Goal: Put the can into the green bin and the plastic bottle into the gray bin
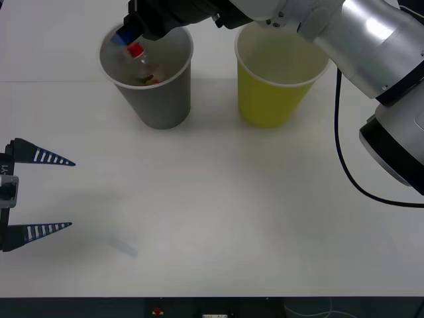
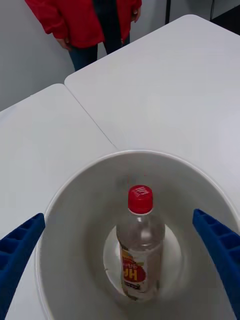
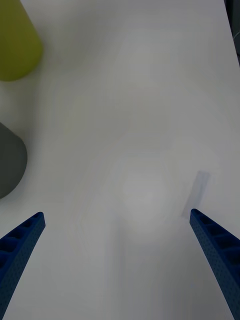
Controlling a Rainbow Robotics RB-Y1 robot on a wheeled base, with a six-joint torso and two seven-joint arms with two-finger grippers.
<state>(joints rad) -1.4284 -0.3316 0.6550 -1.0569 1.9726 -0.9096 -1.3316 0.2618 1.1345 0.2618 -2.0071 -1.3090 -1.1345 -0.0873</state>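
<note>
Hovering wide open over the gray bin, the right gripper looks down on the bottle inside; left gripper waits open at the table's left edge.

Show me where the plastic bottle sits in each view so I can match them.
Front view: the plastic bottle stands inside the gray bin, far left of the table.
Right wrist view: bottle upright on the bin's floor.
Left wrist view: not in it.
Shared landmark: the gray bin.
</note>
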